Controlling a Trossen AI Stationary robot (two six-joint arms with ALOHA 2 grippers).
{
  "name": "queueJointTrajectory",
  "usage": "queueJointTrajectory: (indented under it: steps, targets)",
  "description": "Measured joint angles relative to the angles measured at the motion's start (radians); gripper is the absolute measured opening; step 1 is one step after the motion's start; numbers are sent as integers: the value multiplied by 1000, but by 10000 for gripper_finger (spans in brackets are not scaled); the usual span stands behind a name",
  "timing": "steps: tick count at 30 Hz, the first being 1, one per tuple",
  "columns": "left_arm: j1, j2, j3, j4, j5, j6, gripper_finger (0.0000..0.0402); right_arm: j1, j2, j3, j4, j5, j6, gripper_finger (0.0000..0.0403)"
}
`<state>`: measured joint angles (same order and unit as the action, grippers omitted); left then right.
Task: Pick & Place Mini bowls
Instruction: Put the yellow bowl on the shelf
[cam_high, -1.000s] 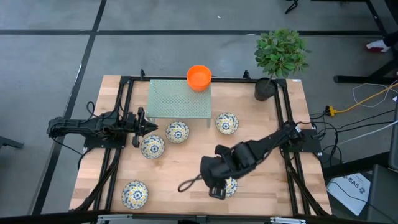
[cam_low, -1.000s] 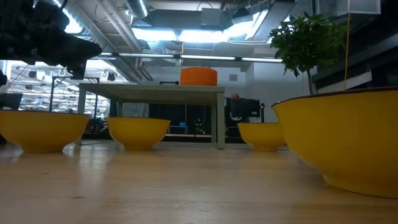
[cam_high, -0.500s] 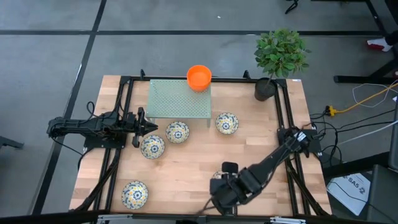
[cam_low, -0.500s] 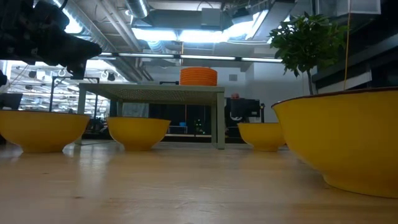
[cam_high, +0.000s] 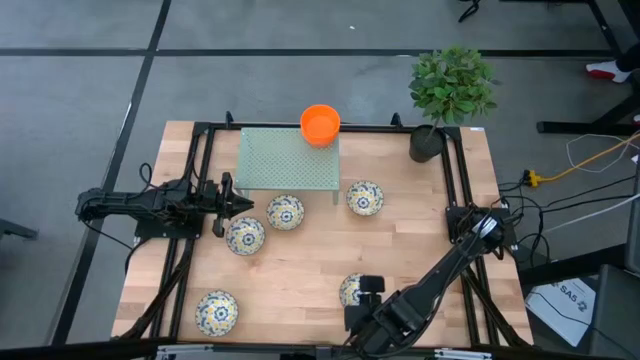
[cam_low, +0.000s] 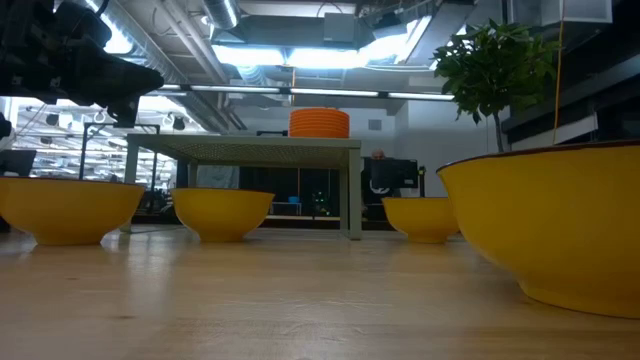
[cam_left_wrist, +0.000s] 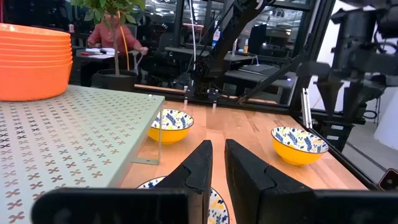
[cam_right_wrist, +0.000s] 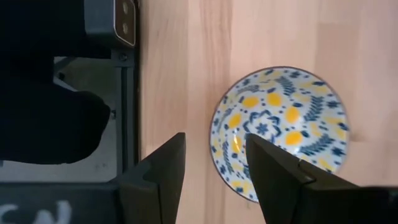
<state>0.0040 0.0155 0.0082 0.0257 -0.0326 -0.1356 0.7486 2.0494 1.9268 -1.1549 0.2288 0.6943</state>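
Five patterned mini bowls (cam_high: 284, 212) sit scattered on the bench (cam_high: 400, 240), awaiting stacking with the orange bowls (cam_high: 320, 124) on the perforated stand (cam_high: 288, 158). Right hand (cam_right_wrist: 214, 163), open and empty, hovers above one; left hand (cam_left_wrist: 214, 163), narrow, waits beside the stand.

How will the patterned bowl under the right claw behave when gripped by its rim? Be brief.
The bowl looks stiff and glazed, so its rim may be slippery between the right claw's open fingers. Its round, narrowing underside, seen on the bowls in the low view, suggests it could tip or slide if pinched off-centre. It looks small, so probably light.
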Motion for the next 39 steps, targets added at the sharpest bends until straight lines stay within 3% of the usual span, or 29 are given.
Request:
queueJointTrajectory:
  steps: [20,39]
  targets:
    - [0,0,0,0,0,0,38,-2,-1,-261,223,-11,47,168]
    - [0,0,0,0,0,0,38,-15,44,-282,267,36,20,168]
